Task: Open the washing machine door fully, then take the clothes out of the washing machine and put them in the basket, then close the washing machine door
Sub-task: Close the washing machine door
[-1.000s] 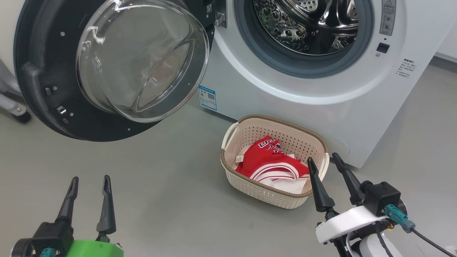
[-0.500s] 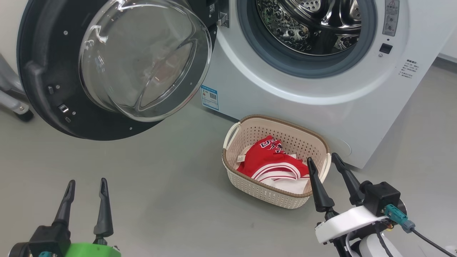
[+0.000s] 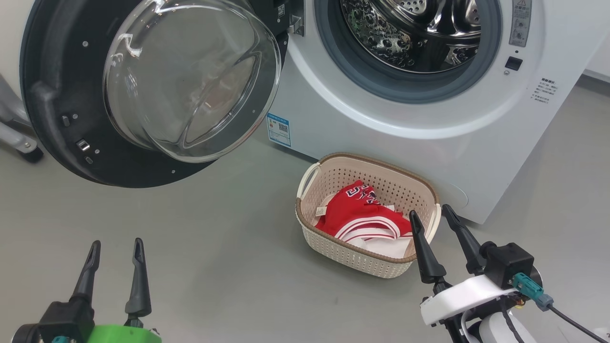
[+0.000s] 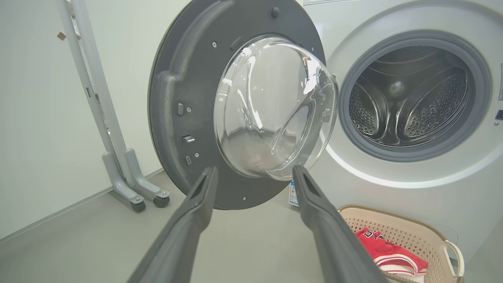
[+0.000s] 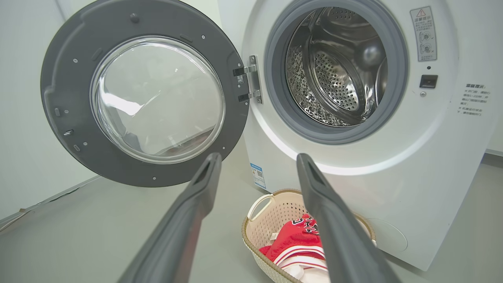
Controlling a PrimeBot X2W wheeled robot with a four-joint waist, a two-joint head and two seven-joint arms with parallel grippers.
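The washing machine stands with its door swung wide to the left, its glass bowl bulging toward me. I see bare steel in the drum. Red clothes with white trim lie in the cream basket on the floor before the machine. My left gripper is open and empty, low at the left, apart from the door. Open and empty too, my right gripper hovers by the basket's right rim.
A pale metal stand on castors sits left of the door against the wall. Grey floor stretches between the door, the basket and my grippers.
The left gripper has sunk slightly toward the bottom edge. The right gripper, the door, the basket and the clothes have kept their places; the view has barely shifted.
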